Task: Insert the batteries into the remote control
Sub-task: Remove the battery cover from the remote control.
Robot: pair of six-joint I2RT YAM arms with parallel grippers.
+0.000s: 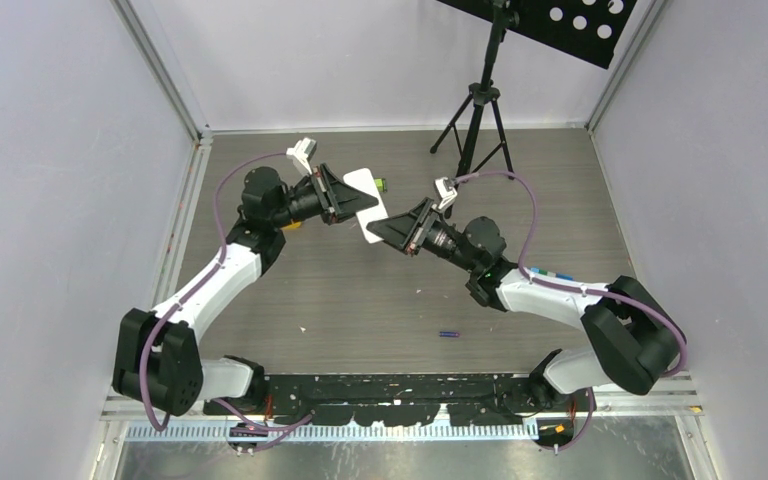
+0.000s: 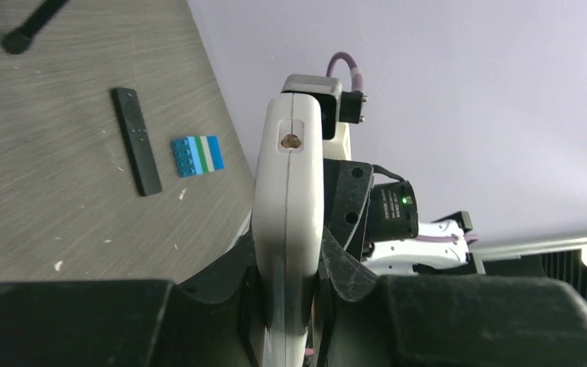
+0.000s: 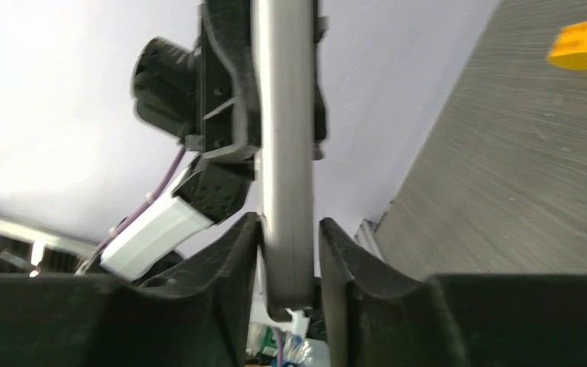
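Observation:
A white remote control [image 1: 365,203] is held in the air between my two grippers. My left gripper [image 1: 348,197] is shut on one end of it; in the left wrist view the remote [image 2: 287,191] stands edge-on between the jaws. My right gripper [image 1: 388,229] straddles the other end [image 3: 284,168]: one finger touches it and a narrow gap shows at the other. A blue-purple battery [image 1: 448,334] lies on the table near the front. A small green battery [image 1: 381,184] lies just behind the remote. The other batteries are not in view.
A black remote [image 2: 136,140] and a blue-green block [image 2: 197,155] lie on the table at the right; the block also shows in the top view [image 1: 550,271]. A yellow piece [image 3: 583,44] lies under the left arm. A tripod stand [image 1: 475,120] is at the back.

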